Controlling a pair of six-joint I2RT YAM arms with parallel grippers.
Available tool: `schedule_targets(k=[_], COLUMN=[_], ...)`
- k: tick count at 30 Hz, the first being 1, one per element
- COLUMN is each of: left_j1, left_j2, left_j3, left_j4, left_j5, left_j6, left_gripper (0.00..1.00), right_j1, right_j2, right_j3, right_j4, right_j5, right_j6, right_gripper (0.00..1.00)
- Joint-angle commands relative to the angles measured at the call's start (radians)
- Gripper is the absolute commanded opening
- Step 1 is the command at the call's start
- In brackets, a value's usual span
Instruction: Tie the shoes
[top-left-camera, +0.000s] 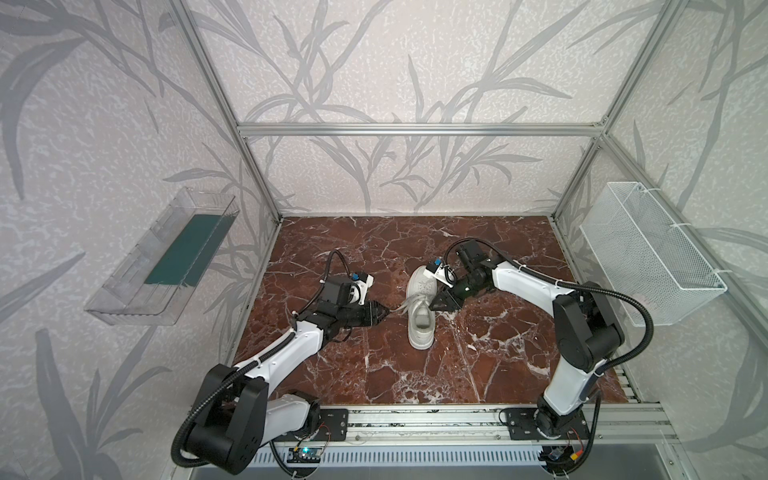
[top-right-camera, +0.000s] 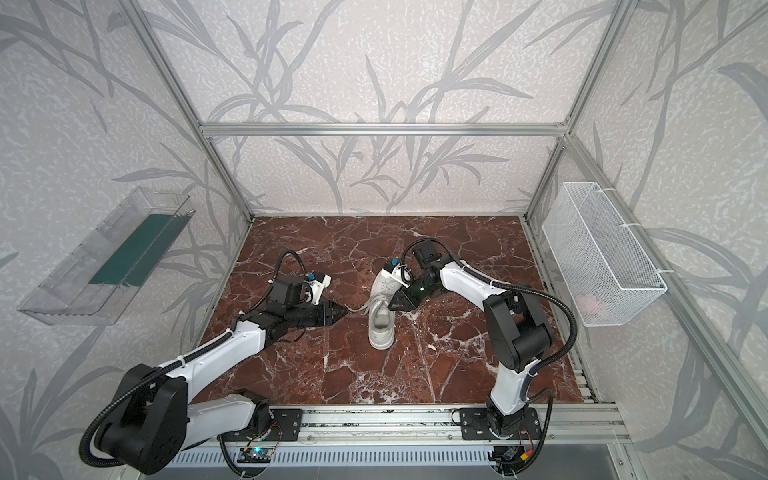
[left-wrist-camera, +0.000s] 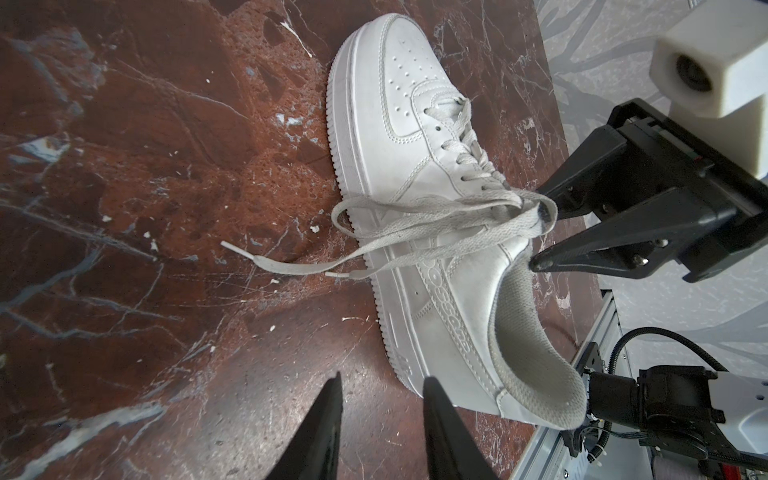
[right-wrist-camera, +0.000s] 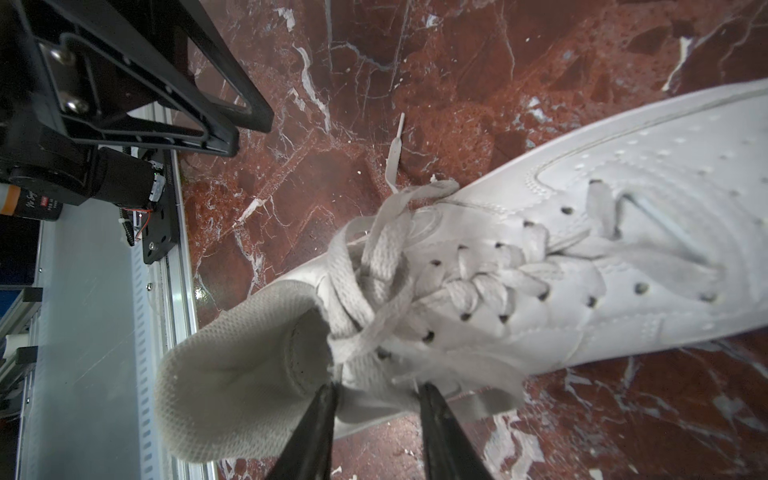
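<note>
The red stone table holds your white shoe. Your left gripper is spread, holding nothing. Your right gripper is spread around the laces.

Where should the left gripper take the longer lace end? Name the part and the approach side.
Take the lace end on its flat stretch just behind the tip, where it lies on the table clear of the shoe. Probably come down from above, from the side of the left gripper, open and empty, with jaws across the lace's width.
</note>
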Motion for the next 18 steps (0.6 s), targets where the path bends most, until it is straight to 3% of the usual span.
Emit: schedule_targets(k=[1,13,18], left_j1=[0.006,0.006,0.006], left_j2=[-0.001,-0.001,0.007], left_j3=[0.01,0.035,0.085], left_j4=[-0.002,-0.008,-0.033], left_j5=[0.007,0.016,0.049], left_j6=[0.003,0.05,0.179], left_gripper=[0.35,0.35,0.36], right_j1=[-0.001,0.0,0.001], right_j2=[-0.002,-0.052,-0.08], right_j3=[0.024,0.001,-0.017], right_j4=[-0.026,-0.017,-0.01], right_j5=[-0.041,0.015,0.037], right_j6=[-0.008,-0.012,-0.014], right_gripper=[0.29,0.01,0.0])
